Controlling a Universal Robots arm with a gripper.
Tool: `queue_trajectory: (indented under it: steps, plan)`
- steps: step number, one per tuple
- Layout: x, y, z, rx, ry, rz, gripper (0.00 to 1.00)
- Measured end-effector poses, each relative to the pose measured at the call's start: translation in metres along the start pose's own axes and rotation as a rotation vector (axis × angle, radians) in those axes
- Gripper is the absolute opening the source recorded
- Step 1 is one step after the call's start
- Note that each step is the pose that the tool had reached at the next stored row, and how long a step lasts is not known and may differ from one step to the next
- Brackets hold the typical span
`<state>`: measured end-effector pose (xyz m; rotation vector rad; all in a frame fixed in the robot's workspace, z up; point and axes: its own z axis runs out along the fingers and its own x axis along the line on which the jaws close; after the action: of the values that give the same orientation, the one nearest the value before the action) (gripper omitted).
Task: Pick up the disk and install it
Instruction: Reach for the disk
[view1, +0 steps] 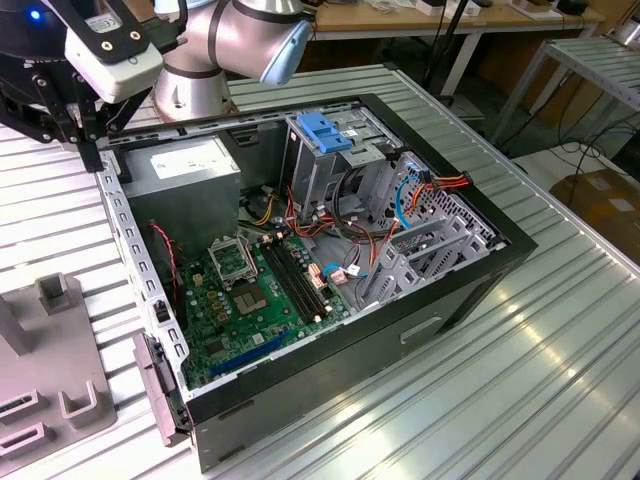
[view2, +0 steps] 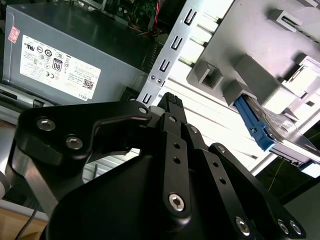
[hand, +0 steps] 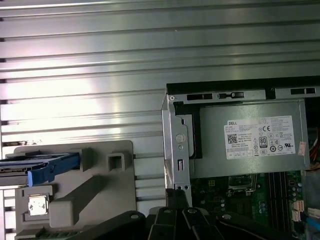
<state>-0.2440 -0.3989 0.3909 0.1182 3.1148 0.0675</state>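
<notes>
My gripper (hand: 177, 194) hangs closed and empty over the far corner of the computer case (view1: 450, 300), on the exterior view's left, beside the power supply (hand: 250, 137). The disk (hand: 35, 167) seems to stand on edge in the grey holder (hand: 105, 190) on the table, left of the case and well apart from me. I'd expect it to be stiff, dense and shock-sensitive, with slick bare metal. I'd pinch across its flat faces near the blue frame.

The black gripper (view2: 171, 101) sat in the foreground. Beyond it the blue-framed disk (view2: 255, 127) lay in a grey holder (view2: 250, 67) on the slatted table (view2: 220, 125), apart from the stickered grey box (view2: 115, 52).
</notes>
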Motion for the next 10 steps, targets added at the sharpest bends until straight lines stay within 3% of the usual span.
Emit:
queue_trajectory:
  steps: [10]
  plan:
    - [0.0105, -0.0008, 0.0001, 0.0001, 0.0011, 0.000, 0.10]
